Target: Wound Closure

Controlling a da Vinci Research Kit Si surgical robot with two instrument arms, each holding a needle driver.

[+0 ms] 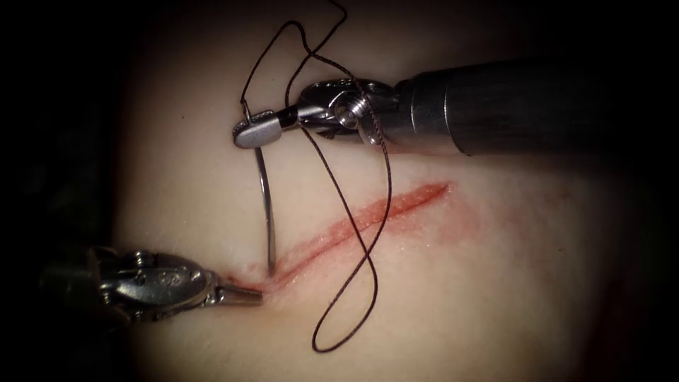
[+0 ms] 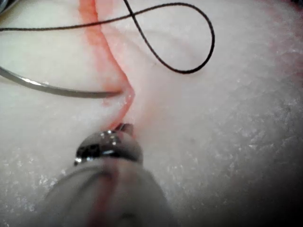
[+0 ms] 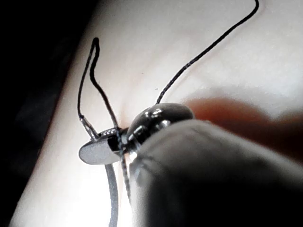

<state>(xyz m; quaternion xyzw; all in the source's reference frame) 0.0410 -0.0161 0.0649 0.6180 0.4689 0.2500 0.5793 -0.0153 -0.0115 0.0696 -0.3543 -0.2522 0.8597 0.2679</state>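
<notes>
Up top, right gripper (image 1: 249, 132) pinches the curved needle's (image 1: 267, 212) tail, tip at the cut (image 1: 368, 216); left gripper (image 1: 244, 296) pressed together.

Thread (image 1: 353, 233) loops across the cut (image 1: 368, 216), between both tools

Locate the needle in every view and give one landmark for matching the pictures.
Endoscope view: the needle hangs from the right tool, held near its thread end, its tip at the left end of the cut.
Left wrist view: the needle lies across the tissue, its tip meeting the cut.
Right wrist view: the needle curves away below the jaws.
Shared landmark: the thread.
</notes>
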